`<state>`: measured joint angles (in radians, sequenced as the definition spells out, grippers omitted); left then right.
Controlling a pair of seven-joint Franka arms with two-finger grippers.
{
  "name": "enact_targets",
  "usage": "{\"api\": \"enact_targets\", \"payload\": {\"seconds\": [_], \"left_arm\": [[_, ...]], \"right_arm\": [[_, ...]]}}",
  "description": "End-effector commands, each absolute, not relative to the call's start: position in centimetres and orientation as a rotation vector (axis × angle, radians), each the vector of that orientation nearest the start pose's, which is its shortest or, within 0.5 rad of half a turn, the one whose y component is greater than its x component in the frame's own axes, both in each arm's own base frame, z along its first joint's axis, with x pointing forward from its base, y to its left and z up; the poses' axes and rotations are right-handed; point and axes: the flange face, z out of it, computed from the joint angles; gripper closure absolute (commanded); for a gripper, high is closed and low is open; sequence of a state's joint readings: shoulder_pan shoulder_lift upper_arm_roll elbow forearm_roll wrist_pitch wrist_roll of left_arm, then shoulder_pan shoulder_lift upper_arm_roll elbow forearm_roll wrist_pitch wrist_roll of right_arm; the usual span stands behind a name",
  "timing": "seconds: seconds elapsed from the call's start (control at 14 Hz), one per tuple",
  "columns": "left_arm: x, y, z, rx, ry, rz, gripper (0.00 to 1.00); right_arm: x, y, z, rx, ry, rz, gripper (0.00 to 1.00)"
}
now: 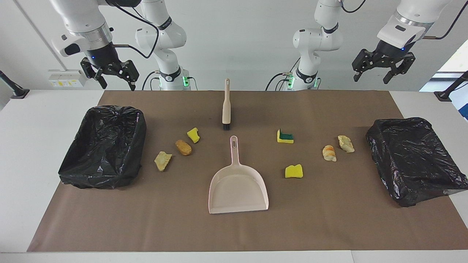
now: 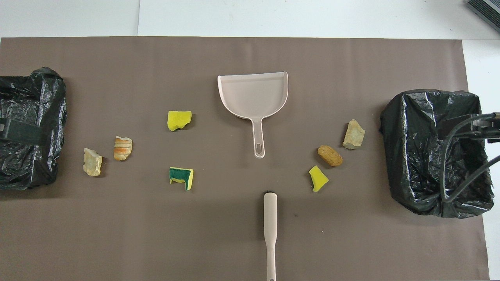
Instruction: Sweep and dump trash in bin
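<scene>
Several scraps of trash lie on the brown mat. A yellow sponge bit, a brown chunk and a tan chunk lie toward the right arm's end. A green-faced sponge, a yellow bit and two bread-like chunks lie toward the left arm's end. A black-bagged bin stands at the right arm's end, another bin at the left arm's. My right gripper and left gripper hang open and empty, high over the bins at their own ends of the table.
A beige dustpan lies mid-mat, its handle pointing toward the robots. A beige brush with black bristles lies in line with it, nearer to the robots. White table shows around the mat.
</scene>
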<state>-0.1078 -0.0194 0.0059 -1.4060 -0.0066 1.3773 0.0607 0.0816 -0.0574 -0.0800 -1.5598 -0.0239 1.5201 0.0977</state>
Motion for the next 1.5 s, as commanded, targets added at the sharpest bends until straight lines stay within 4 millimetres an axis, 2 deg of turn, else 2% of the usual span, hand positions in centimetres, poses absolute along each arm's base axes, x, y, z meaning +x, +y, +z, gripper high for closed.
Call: {"api": "enact_targets", "payload": {"seconds": [0.0,1.0,1.29,1.36,1.43], "left_arm": [[51.6,-5.0,69.4,-3.139,0.246,0.034,0.0],[52.2,-5.3,69.7,-3.134,0.246,-0.034,0.0],[51.9,-6.6,69.4,-3.133,0.273,-0.024,0.0],[51.5,-7.2,69.1,-3.133,0.266,-0.019,0.0],[51.1,-9.0,68.5,-3.132,0.261,-0.012,0.0]], "right_arm": [[53.0,-0.7,65.9,-3.134,0.123,-0.052,0.0],[53.0,-0.7,65.9,-3.134,0.123,-0.052,0.0],[53.0,-0.7,65.9,-3.134,0.123,-0.052,0.0],[53.0,-0.7,65.9,-3.134,0.123,-0.052,0.0],[53.0,-0.7,65.9,-3.134,0.123,-0.052,0.0]]}}
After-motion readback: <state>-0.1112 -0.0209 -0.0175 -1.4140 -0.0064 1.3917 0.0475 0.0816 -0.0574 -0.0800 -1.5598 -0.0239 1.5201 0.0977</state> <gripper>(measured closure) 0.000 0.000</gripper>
